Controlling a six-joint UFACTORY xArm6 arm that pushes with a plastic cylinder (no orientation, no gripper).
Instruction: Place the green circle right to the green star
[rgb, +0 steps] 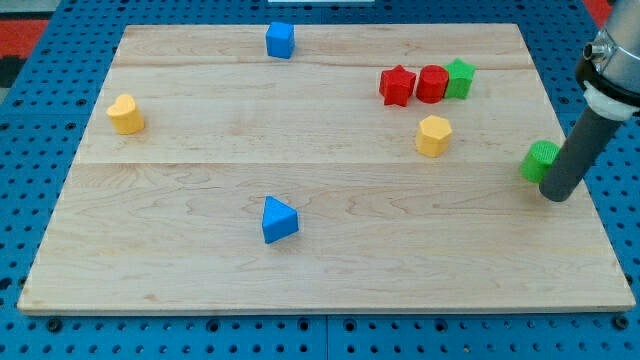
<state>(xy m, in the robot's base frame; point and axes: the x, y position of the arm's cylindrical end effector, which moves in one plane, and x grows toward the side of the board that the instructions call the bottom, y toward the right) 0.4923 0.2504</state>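
The green circle (539, 160) sits near the board's right edge, partly hidden behind my rod. My tip (556, 194) rests on the board just right of and below it, touching or almost touching it. The green star (460, 78) lies at the upper right, pressed against a red cylinder (432, 84), with a red star (397, 86) to that block's left. The green circle is below and to the right of the green star.
A yellow hexagonal block (434, 135) lies below the red blocks. A blue cube (280, 40) is at the top centre, a yellow heart (126, 114) at the left, a blue triangle (279, 220) at the lower centre. The wooden board's (330, 270) right edge is close to my tip.
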